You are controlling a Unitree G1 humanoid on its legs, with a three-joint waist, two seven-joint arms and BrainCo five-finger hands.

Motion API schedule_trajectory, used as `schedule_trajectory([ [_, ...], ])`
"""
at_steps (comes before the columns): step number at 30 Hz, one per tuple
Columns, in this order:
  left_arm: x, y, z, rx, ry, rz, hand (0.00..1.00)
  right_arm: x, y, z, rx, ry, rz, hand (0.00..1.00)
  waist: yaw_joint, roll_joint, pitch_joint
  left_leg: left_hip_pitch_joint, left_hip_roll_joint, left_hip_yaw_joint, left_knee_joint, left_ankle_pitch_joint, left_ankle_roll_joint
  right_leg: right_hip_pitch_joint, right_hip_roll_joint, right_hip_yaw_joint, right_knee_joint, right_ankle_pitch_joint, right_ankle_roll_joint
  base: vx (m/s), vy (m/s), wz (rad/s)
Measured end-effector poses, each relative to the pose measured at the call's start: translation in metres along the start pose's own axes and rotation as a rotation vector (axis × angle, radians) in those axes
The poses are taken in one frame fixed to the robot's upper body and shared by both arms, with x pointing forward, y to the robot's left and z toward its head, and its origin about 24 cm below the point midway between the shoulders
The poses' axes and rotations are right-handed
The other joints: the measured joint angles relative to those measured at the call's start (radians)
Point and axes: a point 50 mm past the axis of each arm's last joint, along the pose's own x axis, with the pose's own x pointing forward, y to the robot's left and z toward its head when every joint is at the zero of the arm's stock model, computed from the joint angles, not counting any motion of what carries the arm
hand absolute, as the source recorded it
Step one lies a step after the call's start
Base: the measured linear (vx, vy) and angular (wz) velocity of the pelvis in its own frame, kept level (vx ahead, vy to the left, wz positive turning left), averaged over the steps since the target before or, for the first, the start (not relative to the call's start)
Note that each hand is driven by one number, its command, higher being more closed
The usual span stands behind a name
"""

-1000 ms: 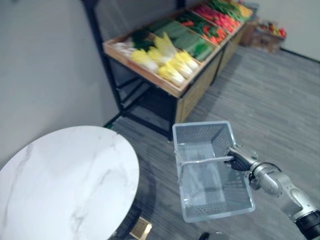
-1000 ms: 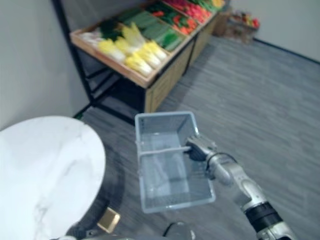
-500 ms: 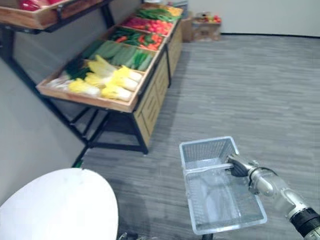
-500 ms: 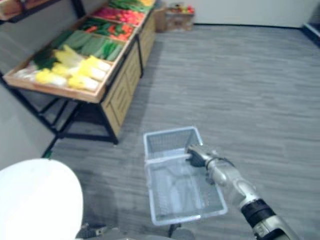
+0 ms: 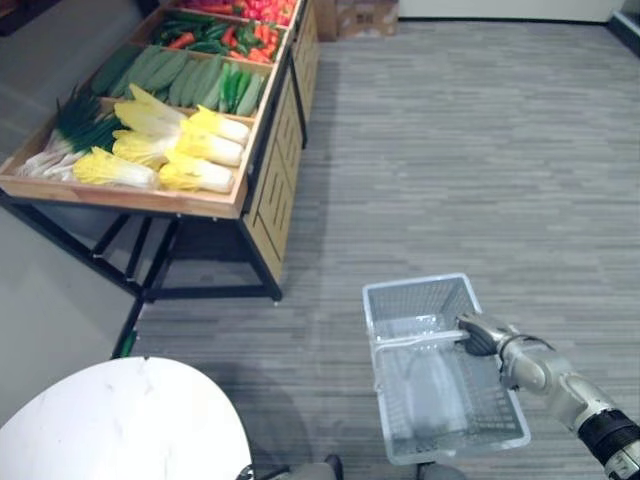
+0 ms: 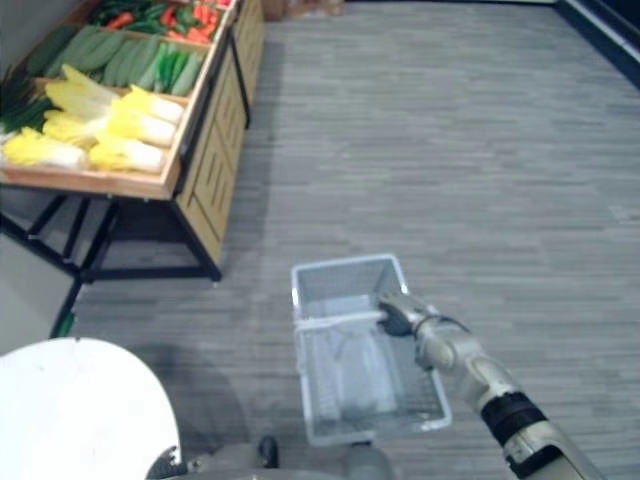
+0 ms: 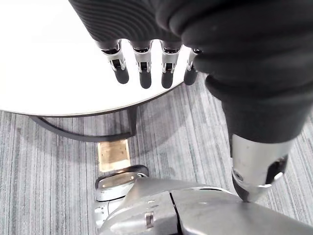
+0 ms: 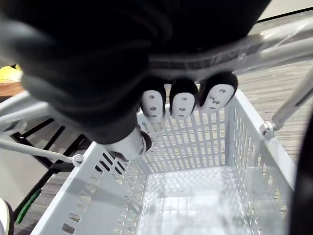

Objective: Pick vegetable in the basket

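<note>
Right wrist view is showing the right hand gripping the handle of the empty basket, needing level carrying toward the napa cabbages; the left hand is hanging open.

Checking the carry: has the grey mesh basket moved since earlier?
Yes, seemingly: the grey mesh basket in the right hand hangs farther from the wooden vegetable stand, toward open floor.

The right arm reaches forward from the lower right, slightly bent. The right robot hand has its fingers curled over the basket handle. The left robot hand points down, fingers straight in a row, thumb apart.
</note>
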Motion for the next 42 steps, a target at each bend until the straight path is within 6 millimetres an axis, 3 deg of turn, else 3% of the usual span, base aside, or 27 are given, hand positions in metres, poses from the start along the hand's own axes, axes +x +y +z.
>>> schedule_trajectory([
  [2, 0.0, 0.003, 0.0, 0.028, -0.002, 0.0, 0.0, 0.001, 0.008, -0.003, 0.043, 0.034, 0.004, 1.0, -0.004, -0.002, 0.016, 0.05, 0.005, 0.007, -0.03, -0.011, 0.018, -0.097, -0.003, 0.013, 0.257, -0.012, -0.016, -0.05, 0.071, -0.2],
  [4, 0.001, 0.008, -0.002, 0.05, 0.0, 0.007, 0.0, 0.001, 0.005, -0.006, 0.087, 0.068, -0.037, 1.0, -0.008, -0.023, 0.033, 0.09, -0.012, 0.014, -0.033, -0.024, 0.037, -0.151, -0.033, 0.007, 0.422, -0.017, -0.054, -0.04, 0.059, -0.05],
  [6, 0.001, 0.007, 0.0, 0.067, -0.005, 0.001, 0.0, -0.001, 0.004, -0.009, 0.108, 0.091, -0.052, 1.0, -0.032, -0.024, 0.039, 0.13, -0.021, -0.005, -0.05, -0.028, 0.059, -0.18, -0.066, -0.024, 0.509, -0.037, -0.073, 0.07, 0.054, 0.17],
  [10, 0.004, 0.007, 0.009, 0.068, -0.026, -0.002, 0.0, 0.0, 0.002, -0.01, 0.121, 0.095, -0.074, 1.0, -0.055, -0.011, 0.055, 0.141, 0.007, -0.036, -0.069, -0.042, 0.058, -0.209, -0.038, -0.118, 0.357, -0.066, -0.081, 0.21, -0.027, 0.22],
  [13, 0.005, 0.001, 0.021, 0.086, -0.057, -0.028, 0.0, -0.002, -0.005, -0.015, 0.137, 0.119, -0.109, 1.0, -0.059, -0.004, 0.071, 0.183, 0.031, -0.043, -0.069, -0.075, 0.014, -0.209, -0.01, -0.123, 0.058, -0.016, -0.017, 0.37, -0.144, 0.22],
  [15, 0.006, 0.001, 0.025, 0.085, -0.07, -0.031, 0.0, -0.002, -0.005, -0.016, 0.139, 0.124, -0.111, 1.0, -0.062, -0.013, 0.072, 0.224, 0.035, -0.063, -0.08, -0.104, -0.022, -0.216, -0.017, -0.129, -0.028, -0.009, -0.008, 0.5, -0.233, 0.39],
  [16, 0.006, 0.003, 0.026, 0.087, -0.071, -0.026, 0.0, -0.003, -0.007, -0.018, 0.144, 0.135, -0.121, 1.0, -0.066, -0.007, 0.068, 0.252, 0.056, -0.083, -0.095, -0.122, -0.05, -0.224, -0.012, -0.134, 0.003, 0.083, -0.035, 0.68, -0.34, 0.46],
  [17, 0.007, -0.002, 0.034, 0.079, -0.091, -0.037, 0.0, -0.004, -0.01, -0.022, 0.15, 0.152, -0.137, 1.0, -0.064, 0.026, 0.066, 0.25, 0.094, -0.112, -0.078, -0.122, -0.055, -0.243, 0.011, -0.164, 0.068, 0.093, -0.072, 0.68, -0.355, 0.37],
  [18, 0.007, -0.005, 0.038, 0.073, -0.1, -0.043, 0.0, -0.004, -0.012, -0.022, 0.151, 0.154, -0.142, 1.0, -0.062, 0.037, 0.062, 0.233, 0.115, -0.122, -0.052, -0.112, -0.067, -0.254, 0.025, -0.176, 0.101, 0.061, -0.083, 0.65, -0.379, 0.13],
  [20, 0.007, -0.008, 0.039, 0.039, -0.101, -0.047, 0.0, -0.003, -0.015, -0.022, 0.151, 0.154, -0.155, 1.0, -0.06, 0.045, 0.06, 0.194, 0.151, -0.173, 0.088, -0.045, -0.09, -0.26, 0.055, -0.201, 0.217, -0.036, -0.132, 0.5, -0.331, -0.06],
  [21, 0.007, -0.007, 0.037, 0.032, -0.092, -0.043, 0.0, -0.004, -0.015, -0.023, 0.152, 0.156, -0.156, 1.0, -0.06, 0.045, 0.06, 0.178, 0.153, -0.178, 0.14, -0.018, -0.091, -0.246, 0.058, -0.202, 0.232, -0.061, -0.135, 0.51, -0.305, 0.0],
  [22, 0.006, -0.008, 0.034, 0.016, -0.077, -0.042, 0.0, -0.006, -0.013, -0.025, 0.158, 0.168, -0.154, 1.0, -0.061, 0.045, 0.059, 0.134, 0.151, -0.181, 0.28, 0.061, -0.11, -0.201, 0.062, -0.204, 0.238, -0.103, -0.135, 0.51, -0.268, 0.03],
  [23, 0.006, -0.007, 0.032, -0.024, -0.066, -0.035, 0.0, -0.01, -0.008, -0.028, 0.163, 0.186, -0.141, 1.0, -0.06, 0.045, 0.059, 0.077, 0.141, -0.204, 0.434, 0.204, -0.15, -0.143, 0.064, -0.206, 0.227, -0.134, -0.138, 0.5, -0.233, 0.04],
  [24, 0.006, -0.007, 0.03, -0.04, -0.058, -0.033, 0.0, -0.011, -0.004, -0.028, 0.167, 0.192, -0.131, 1.0, -0.056, 0.045, 0.059, 0.048, 0.136, -0.214, 0.506, 0.304, -0.171, -0.107, 0.067, -0.205, 0.212, -0.144, -0.141, 0.48, -0.161, 0.01],
  [25, 0.005, -0.008, 0.026, -0.071, -0.044, -0.033, 0.0, -0.014, 0.003, -0.028, 0.175, 0.199, -0.114, 1.0, -0.053, 0.038, 0.062, -0.013, 0.142, -0.217, 0.664, 0.343, -0.204, -0.043, 0.078, -0.202, 0.169, -0.16, -0.147, 0.45, -0.11, -0.07],
  [26, 0.005, -0.007, 0.025, -0.106, -0.044, -0.028, 0.0, -0.014, 0.007, -0.027, 0.185, 0.203, -0.104, 1.0, -0.045, 0.046, 0.06, -0.084, 0.146, -0.185, 0.8, 0.286, -0.18, 0.019, 0.09, -0.194, 0.136, -0.181, -0.162, 0.43, -0.101, -0.09],
  [27, 0.005, -0.007, 0.026, -0.111, -0.045, -0.027, 0.0, -0.014, 0.008, -0.027, 0.188, 0.204, -0.102, 1.0, -0.043, 0.042, 0.061, -0.102, 0.146, -0.17, 0.826, 0.267, -0.172, 0.035, 0.092, -0.19, 0.127, -0.185, -0.163, 0.39, -0.083, -0.26],
  [29, 0.004, -0.006, 0.03, -0.123, -0.065, -0.024, 0.0, -0.013, 0.011, -0.025, 0.197, 0.207, -0.098, 1.0, -0.001, 0.038, 0.065, -0.224, 0.139, -0.065, 0.869, 0.134, -0.065, 0.154, 0.104, -0.147, 0.053, -0.206, -0.16, 0.35, -0.037, -0.46],
  [32, 0.003, -0.006, 0.027, -0.125, -0.065, -0.022, 0.0, -0.013, 0.011, -0.025, 0.198, 0.206, -0.098, 1.0, 0.009, 0.036, 0.066, -0.32, 0.109, 0.001, 0.687, 0.074, -0.047, 0.233, 0.09, -0.137, 0.022, -0.217, -0.13, 0.39, 0.066, -0.27],
  [33, 0.002, -0.007, 0.024, -0.126, -0.056, -0.021, 0.0, -0.014, 0.011, -0.025, 0.197, 0.206, -0.099, 1.0, 0.012, 0.034, 0.066, -0.322, 0.082, 0.036, 0.485, 0.078, -0.045, 0.257, 0.073, -0.132, 0.012, -0.231, -0.108, 0.33, 0.114, -0.18],
  [34, 0.001, -0.01, 0.017, -0.124, -0.038, -0.027, 0.0, -0.015, 0.012, -0.027, 0.195, 0.212, -0.101, 1.0, 0.01, 0.041, 0.062, -0.312, 0.056, 0.056, 0.247, 0.124, -0.047, 0.287, 0.063, -0.131, -0.011, -0.245, -0.086, 0.41, 0.174, -0.16],
  [35, 0.0, -0.011, 0.013, -0.12, -0.028, -0.031, 0.0, -0.016, 0.013, -0.027, 0.194, 0.215, -0.099, 1.0, 0.01, 0.05, 0.058, -0.305, 0.047, 0.058, 0.133, 0.169, -0.055, 0.303, 0.064, -0.131, -0.024, -0.251, -0.076, 0.52, 0.236, -0.11],
  [36, -0.004, -0.016, 0.003, -0.119, -0.002, -0.041, 0.0, -0.02, 0.019, -0.029, 0.195, 0.225, -0.084, 1.0, 0.01, 0.078, 0.041, -0.294, 0.052, 0.07, -0.041, 0.241, -0.066, 0.336, 0.082, -0.126, -0.049, -0.269, -0.051, 0.59, 0.292, -0.07],
  [37, -0.006, -0.019, -0.005, -0.117, 0.024, -0.046, 0.0, -0.022, 0.026, -0.029, 0.206, 0.233, -0.066, 1.0, 0.015, 0.102, 0.026, -0.29, 0.063, 0.086, -0.055, 0.339, -0.01, 0.375, 0.093, -0.118, -0.062, -0.296, -0.034, 0.53, 0.249, -0.03],
  [39, -0.006, -0.016, -0.005, -0.112, 0.022, -0.033, 0.0, -0.022, 0.033, -0.024, 0.201, 0.216, -0.036, 1.0, 0.039, 0.053, 0.019, -0.305, 0.028, 0.137, 0.003, 0.289, 0.046, 0.386, 0.046, -0.107, -0.062, -0.305, -0.045, 0.49, 0.219, -0.06],
  [40, -0.004, -0.012, -0.003, -0.084, 0.013, -0.026, 0.0, -0.021, 0.031, -0.024, 0.193, 0.209, -0.038, 1.0, 0.06, 0.042, 0.021, -0.309, 0.016, 0.167, 0.038, 0.253, 0.071, 0.386, 0.023, -0.089, -0.053, -0.287, -0.042, 0.44, 0.201, -0.13],
  [42, -0.005, -0.013, -0.006, -0.087, 0.027, -0.026, 0.0, -0.016, 0.03, -0.018, 0.177, 0.183, -0.025, 1.0, 0.064, 0.03, 0.02, -0.278, -0.014, 0.179, 0.057, 0.209, 0.098, 0.379, -0.015, -0.075, 0.033, -0.278, -0.032, 0.41, 0.2, 0.0],
])
